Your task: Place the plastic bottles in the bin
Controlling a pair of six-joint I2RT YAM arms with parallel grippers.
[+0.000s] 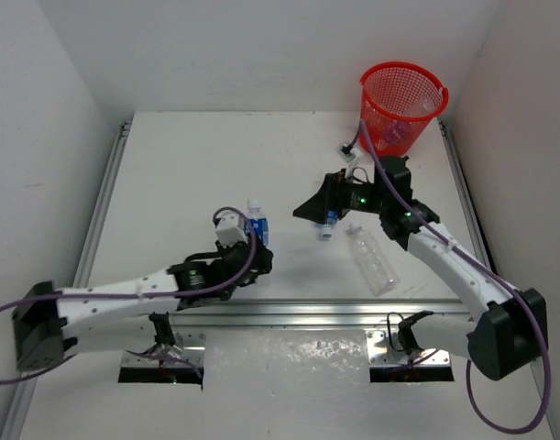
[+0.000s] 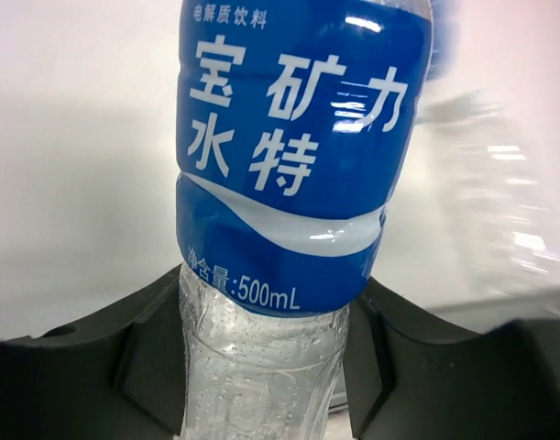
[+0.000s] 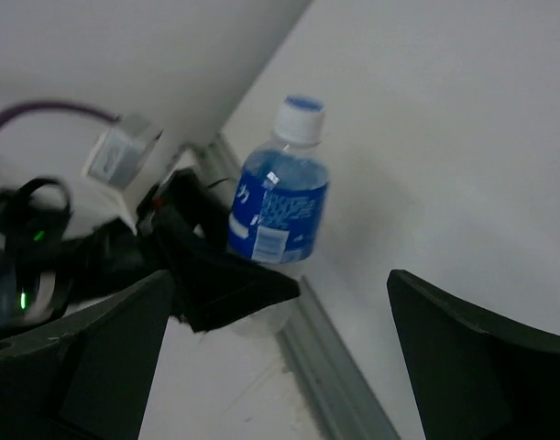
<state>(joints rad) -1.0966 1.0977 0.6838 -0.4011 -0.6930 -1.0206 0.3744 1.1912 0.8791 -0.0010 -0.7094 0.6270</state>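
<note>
Your left gripper [image 2: 266, 367]: clamped on upright blue-label bottle [image 2: 289, 156]. Your right gripper [image 3: 280, 357]: jaws wide, empty; unlabelled bottle [image 1: 371, 261] lies near it.

A flat white tabletop [image 1: 188, 174] is boxed in by 3 plain white walls [image 1: 261, 46], with silver aluminium rails [image 1: 104, 202] running along its left, right and near edges.

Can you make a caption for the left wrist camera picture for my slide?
Up close: the left gripper grips a clear bottle with a blue label.
</note>
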